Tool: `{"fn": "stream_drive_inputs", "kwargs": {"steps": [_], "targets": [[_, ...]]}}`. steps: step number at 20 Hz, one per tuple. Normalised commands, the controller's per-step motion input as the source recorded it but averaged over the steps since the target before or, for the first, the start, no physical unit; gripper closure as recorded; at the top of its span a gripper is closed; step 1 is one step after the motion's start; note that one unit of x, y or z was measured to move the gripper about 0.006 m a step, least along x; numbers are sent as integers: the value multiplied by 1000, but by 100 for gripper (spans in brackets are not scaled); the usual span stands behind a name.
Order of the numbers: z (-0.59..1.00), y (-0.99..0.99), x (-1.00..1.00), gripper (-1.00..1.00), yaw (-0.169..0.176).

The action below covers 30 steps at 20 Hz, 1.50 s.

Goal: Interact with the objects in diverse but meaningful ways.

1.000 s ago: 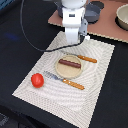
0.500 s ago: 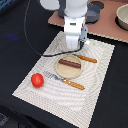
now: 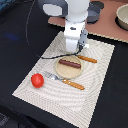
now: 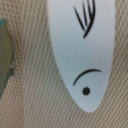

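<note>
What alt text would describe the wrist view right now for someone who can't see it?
Close-up of a flat white toy fish lying on a woven beige placemat, its drawn black eye and curved line near the rounded end, dark fin strokes farther along. A greenish edge of another object shows at the frame border; the claw is not visible.

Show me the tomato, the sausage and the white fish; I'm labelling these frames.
tomato (image 3: pixel 37 80), exterior view, middle of its red body
sausage (image 3: pixel 69 64), exterior view, middle of the stick
white fish (image 4: pixel 80 50), wrist view, its flat body

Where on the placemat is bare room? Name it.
Bare: the placemat stretch nearest the camera, below the fork, and its far-right corner. Crowded: around the plate with the sausage, tomato alongside.
</note>
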Motion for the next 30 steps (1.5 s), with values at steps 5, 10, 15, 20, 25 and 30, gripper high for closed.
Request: {"fn": "stream_drive_inputs", "kwargs": {"steps": [5,10,15,20,25,30], "targets": [[1000,122,13,-100,-3],[957,2,94,-100,-13],[430,-218,17,-100,-3],[24,-447,-50,-100,6],[-45,-646,-58,-100,0],[-80,-797,-69,-100,0]]}}
